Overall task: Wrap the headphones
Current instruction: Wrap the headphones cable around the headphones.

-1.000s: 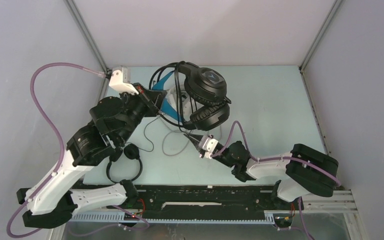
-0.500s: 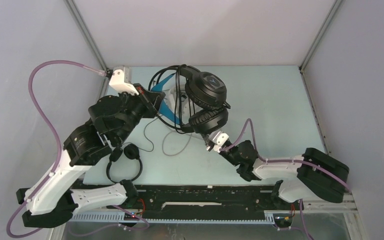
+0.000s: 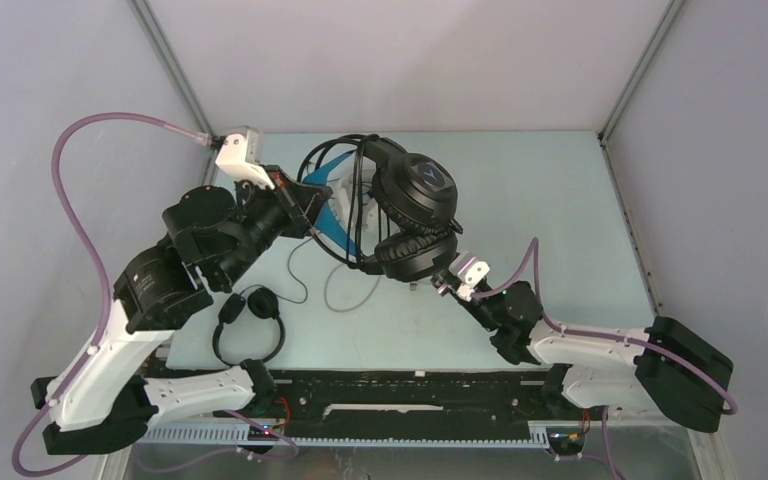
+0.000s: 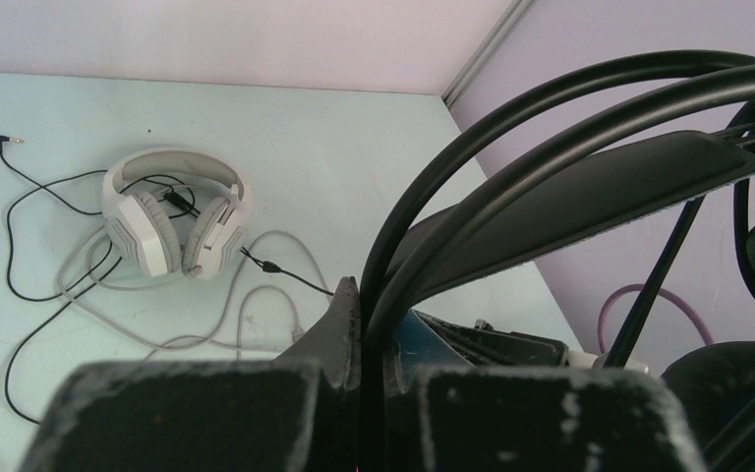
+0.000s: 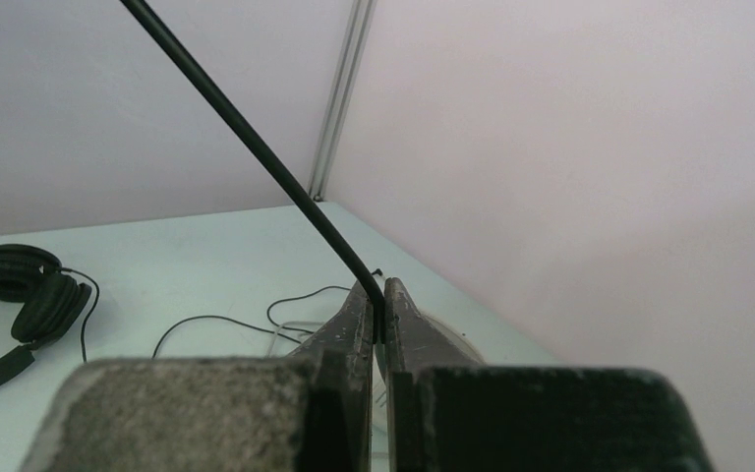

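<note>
Headphones (image 3: 415, 195) aloft, far centre | left claw (image 4: 362, 295) clamped on headband (image 4: 570, 167) | right claw (image 5: 381, 295) pinching black cable (image 5: 256, 147) | risk: taut cable may slip free under pull, loosening the wrap

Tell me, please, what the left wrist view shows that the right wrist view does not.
Only the left wrist: the left gripper shut on the bulky black headphones' headband, and the white-grey headphones in full. Only the right wrist: the right gripper shut on a black cable, and the small black headphones. Both: the table and the walls.
</note>
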Controlling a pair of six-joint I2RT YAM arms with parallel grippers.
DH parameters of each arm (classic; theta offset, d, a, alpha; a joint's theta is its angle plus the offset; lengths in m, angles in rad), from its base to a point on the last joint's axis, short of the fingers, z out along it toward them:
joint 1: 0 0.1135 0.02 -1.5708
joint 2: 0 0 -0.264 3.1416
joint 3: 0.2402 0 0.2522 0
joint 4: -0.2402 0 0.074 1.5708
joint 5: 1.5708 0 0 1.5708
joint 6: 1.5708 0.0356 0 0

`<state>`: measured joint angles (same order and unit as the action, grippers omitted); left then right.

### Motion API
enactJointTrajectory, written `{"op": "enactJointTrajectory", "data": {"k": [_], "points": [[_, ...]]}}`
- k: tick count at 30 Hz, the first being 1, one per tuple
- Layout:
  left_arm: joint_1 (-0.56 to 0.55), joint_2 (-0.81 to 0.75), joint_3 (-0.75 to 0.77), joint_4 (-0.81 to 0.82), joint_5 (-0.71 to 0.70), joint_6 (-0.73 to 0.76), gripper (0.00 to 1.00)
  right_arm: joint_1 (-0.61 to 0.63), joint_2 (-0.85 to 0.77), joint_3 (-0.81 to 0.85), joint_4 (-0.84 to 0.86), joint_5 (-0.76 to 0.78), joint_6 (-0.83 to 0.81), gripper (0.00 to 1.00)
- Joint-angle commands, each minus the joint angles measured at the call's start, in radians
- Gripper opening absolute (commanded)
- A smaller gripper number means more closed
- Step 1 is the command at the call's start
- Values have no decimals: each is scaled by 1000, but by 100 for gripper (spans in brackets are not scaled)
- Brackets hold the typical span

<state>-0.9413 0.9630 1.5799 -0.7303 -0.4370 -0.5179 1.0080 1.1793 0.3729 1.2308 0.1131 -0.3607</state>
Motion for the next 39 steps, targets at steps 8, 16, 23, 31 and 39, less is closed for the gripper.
{"op": "enactJointTrajectory", "data": {"k": [8, 16, 23, 31, 39], "points": [[1, -28, 75, 97, 29, -25, 0, -53, -126, -75, -34, 52, 42, 0], [1, -33, 67, 117, 25, -55, 0, -64, -155, -89, -45, 31, 52, 0], [1, -62, 23, 175, 51, -140, 0, -65, -153, -89, -33, -30, 69, 0], [2, -63, 22, 184, -107, -121, 0, -64, -162, -118, 9, -32, 82, 0], [5, -58, 23, 211, -138, -101, 0, -65, -165, -123, 2, -34, 75, 0]]}}
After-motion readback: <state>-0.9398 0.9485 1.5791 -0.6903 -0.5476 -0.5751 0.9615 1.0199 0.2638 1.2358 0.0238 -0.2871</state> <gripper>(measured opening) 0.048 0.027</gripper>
